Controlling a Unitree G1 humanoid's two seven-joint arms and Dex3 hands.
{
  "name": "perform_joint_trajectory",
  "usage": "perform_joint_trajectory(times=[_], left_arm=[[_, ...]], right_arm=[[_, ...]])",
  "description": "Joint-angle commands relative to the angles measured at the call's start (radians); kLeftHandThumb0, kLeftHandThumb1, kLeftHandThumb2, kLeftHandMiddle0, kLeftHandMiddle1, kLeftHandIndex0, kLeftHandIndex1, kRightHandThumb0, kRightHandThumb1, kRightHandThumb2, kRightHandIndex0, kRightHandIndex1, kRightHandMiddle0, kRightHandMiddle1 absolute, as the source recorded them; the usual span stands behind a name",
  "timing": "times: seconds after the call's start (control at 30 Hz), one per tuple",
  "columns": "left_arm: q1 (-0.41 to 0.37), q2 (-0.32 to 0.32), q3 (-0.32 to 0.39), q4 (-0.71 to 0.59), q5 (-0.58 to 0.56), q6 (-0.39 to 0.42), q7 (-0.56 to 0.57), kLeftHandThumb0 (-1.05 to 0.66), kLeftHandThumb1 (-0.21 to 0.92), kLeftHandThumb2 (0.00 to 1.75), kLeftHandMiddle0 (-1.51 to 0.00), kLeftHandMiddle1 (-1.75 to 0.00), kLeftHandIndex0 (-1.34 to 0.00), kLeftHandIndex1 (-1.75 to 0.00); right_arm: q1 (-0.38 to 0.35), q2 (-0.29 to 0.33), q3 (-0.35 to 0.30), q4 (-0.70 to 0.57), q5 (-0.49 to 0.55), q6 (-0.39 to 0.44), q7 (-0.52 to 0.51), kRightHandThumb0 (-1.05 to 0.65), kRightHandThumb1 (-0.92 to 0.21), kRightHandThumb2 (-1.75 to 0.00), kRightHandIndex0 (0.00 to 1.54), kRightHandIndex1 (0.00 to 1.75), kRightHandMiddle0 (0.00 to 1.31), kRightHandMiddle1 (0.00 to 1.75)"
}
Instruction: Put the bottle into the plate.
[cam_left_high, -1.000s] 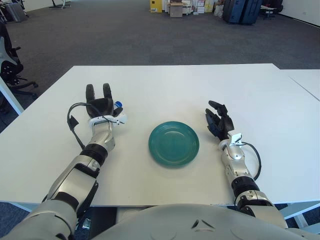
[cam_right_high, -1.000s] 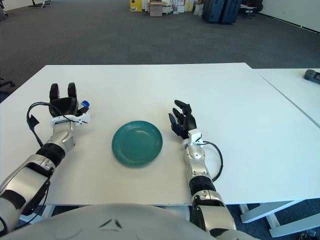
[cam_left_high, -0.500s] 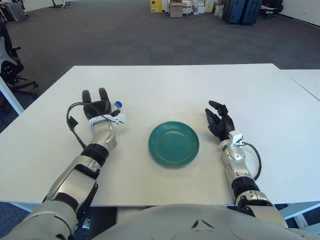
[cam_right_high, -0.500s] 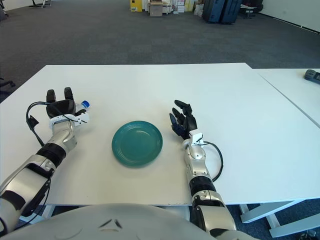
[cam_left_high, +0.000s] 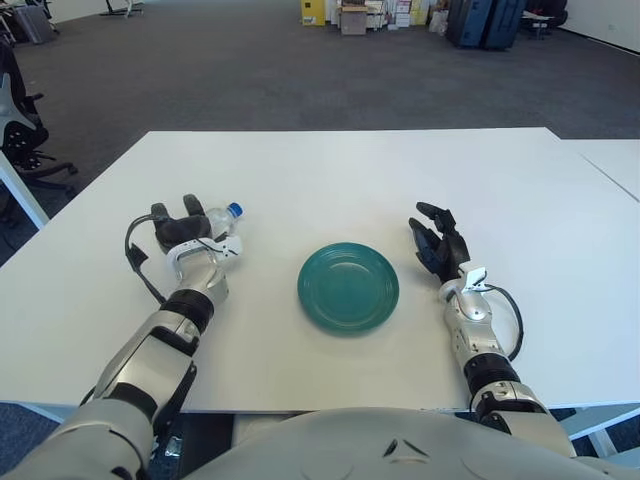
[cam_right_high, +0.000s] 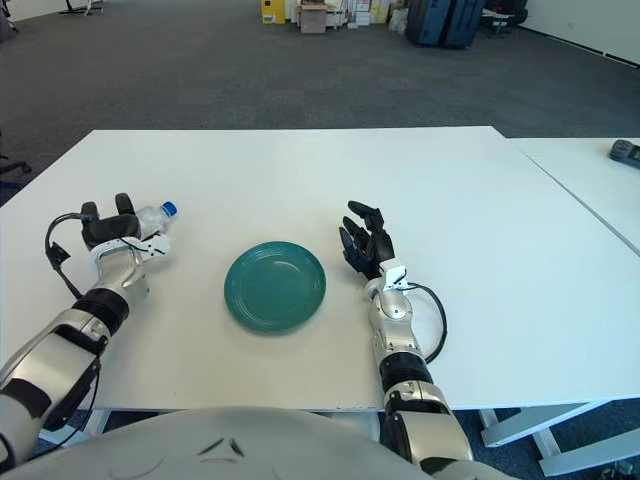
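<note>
A clear bottle (cam_left_high: 216, 219) with a blue cap (cam_left_high: 233, 210) lies on the white table (cam_left_high: 350, 170), left of the round green plate (cam_left_high: 348, 287). My left hand (cam_left_high: 182, 230) is against the bottle's left side. Its dark fingers (cam_left_high: 160, 214) are spread open beside the bottle and its thumb sits just below it, not closed round it. The bottle's near end is hidden behind the hand. My right hand (cam_left_high: 436, 241) shows to the right of the plate, fingers spread and holding nothing. Nothing is on the plate.
A second white table (cam_right_high: 600, 170) adjoins on the right, with a dark object (cam_right_high: 625, 150) at its far edge. Office chairs (cam_left_high: 20, 120) stand off the left side. Boxes and cases (cam_left_high: 420, 15) line the far carpeted floor.
My left hand has dropped and shifted left, its raised fingers lowering but still spread, so more of the bottle shows. The bottle has barely moved. The right hand is still.
</note>
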Motion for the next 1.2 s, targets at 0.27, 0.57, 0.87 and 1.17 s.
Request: perform_joint_trajectory(times=[0.27,0.57,0.87,1.17], left_arm=[[-0.016,-0.017,-0.016,0.031,-0.047,0.000,-0.082,-1.05,0.92,0.90,-0.18,-0.05,0.00,0.00],[-0.031,-0.028,-0.034,0.103,-0.062,-0.048,-0.116,-1.05,0.92,0.93,-0.21,-0.05,-0.03,-0.02],[-0.070,-0.052,-0.029,0.244,-0.093,-0.147,-0.099,-1.05,0.92,0.94,-0.18,-0.02,-0.03,-0.03],[-0.061,-0.060,-0.016,0.275,-0.117,-0.237,-0.011,-1.05,0.92,0.85,-0.38,-0.11,-0.02,-0.44]], right_arm=[[0.071,-0.007,-0.017,0.002,0.022,0.057,0.009,-0.59,-0.92,-0.49,0.55,0.05,0.05,0.90],[0.087,-0.004,-0.014,-0.029,0.023,0.066,0.007,-0.57,-0.92,-0.50,0.56,0.05,0.05,0.89],[0.101,0.001,-0.011,-0.054,0.024,0.074,0.006,-0.55,-0.92,-0.51,0.58,0.06,0.06,0.89],[0.112,0.001,-0.009,-0.073,0.022,0.089,0.005,-0.56,-0.92,-0.52,0.60,0.06,0.07,0.89]])
